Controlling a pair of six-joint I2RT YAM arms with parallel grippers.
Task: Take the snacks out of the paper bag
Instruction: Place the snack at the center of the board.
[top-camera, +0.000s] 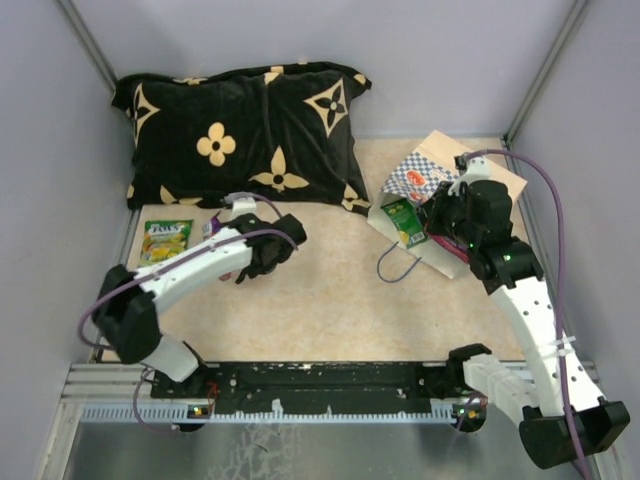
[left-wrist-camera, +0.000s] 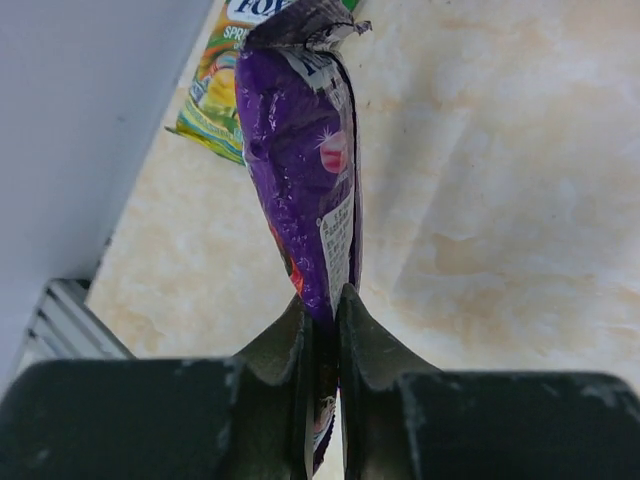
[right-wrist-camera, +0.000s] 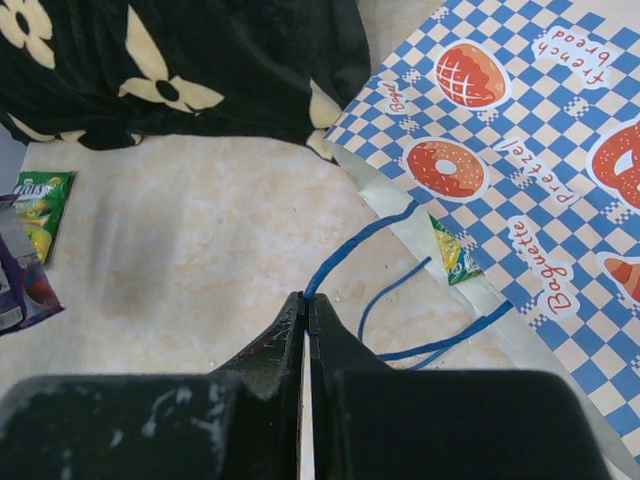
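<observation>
Purple foil: a purple packet (left-wrist-camera: 298, 170) is pinched at its lower end by the left gripper (left-wrist-camera: 320, 305), jaws narrow and clamped on it. Its long axis runs straight away from the fingers toward a green packet (left-wrist-camera: 212, 100) lying flat on the table (left-wrist-camera: 480, 200) at the wrist frame's upper left, close beside the grey wall (left-wrist-camera: 80, 130). That spot looks the likely place to set it down.

In the overhead frame the bag (top-camera: 425, 175) lies on its side at centre right, mouth facing left, with a second packet (top-camera: 403, 222) poking out. The right gripper (right-wrist-camera: 306, 300), nearer the bag, is closed on its blue cord (right-wrist-camera: 355, 252). Bare table lies open in the middle, and a cushion (top-camera: 245, 130) borders the top.
</observation>
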